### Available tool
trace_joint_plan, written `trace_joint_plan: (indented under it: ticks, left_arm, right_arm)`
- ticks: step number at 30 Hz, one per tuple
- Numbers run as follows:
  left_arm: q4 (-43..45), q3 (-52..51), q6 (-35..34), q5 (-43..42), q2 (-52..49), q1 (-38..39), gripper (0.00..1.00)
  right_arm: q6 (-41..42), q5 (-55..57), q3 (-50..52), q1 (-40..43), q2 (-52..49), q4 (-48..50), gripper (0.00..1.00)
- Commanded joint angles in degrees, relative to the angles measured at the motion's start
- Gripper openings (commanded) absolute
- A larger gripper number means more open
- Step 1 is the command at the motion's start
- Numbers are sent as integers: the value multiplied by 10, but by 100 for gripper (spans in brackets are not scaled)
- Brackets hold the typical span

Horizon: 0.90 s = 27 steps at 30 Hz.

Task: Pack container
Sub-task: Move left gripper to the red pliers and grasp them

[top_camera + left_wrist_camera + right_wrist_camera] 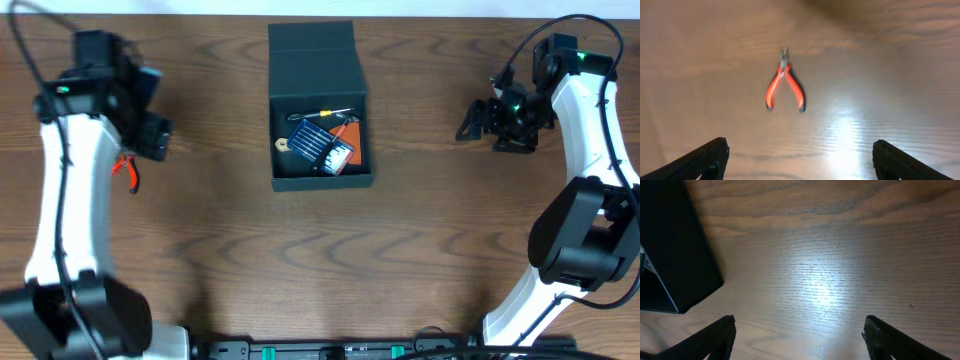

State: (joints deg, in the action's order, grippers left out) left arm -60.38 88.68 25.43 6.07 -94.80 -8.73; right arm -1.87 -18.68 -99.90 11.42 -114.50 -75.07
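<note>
The dark teal-black container (320, 178) stands open at the table's middle back, its flap lid (312, 45) folded back. Inside lie a blue and orange tool case (325, 148) and a small screwdriver (322, 114). Red-handled pliers (128, 170) lie on the table at the left, also in the left wrist view (785, 85). My left gripper (800, 157) is open and empty, hovering above the pliers. My right gripper (799, 335) is open and empty over bare table right of the container, whose corner (675, 255) shows in the right wrist view.
The wooden table (320, 260) runs under everything. The left arm's base (70, 320) and the right arm's base (580, 250) stand at the front corners.
</note>
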Motion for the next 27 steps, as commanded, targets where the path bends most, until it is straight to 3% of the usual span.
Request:
trace_joint_plan:
  ticks: [1, 12, 27]
  left_arm:
    - [-2, -7, -30, -46, -57, -61, 90]
    - [3, -7, 3, -37, -209, -99, 88]
    - [20, -7, 26, -43, -228, -99, 87]
  right_arm:
    - [6, -9, 0, -6, -3, 5, 84]
    - [6, -9, 0, -6, -3, 7, 85]
    - [11, -9, 0, -6, -3, 5, 86]
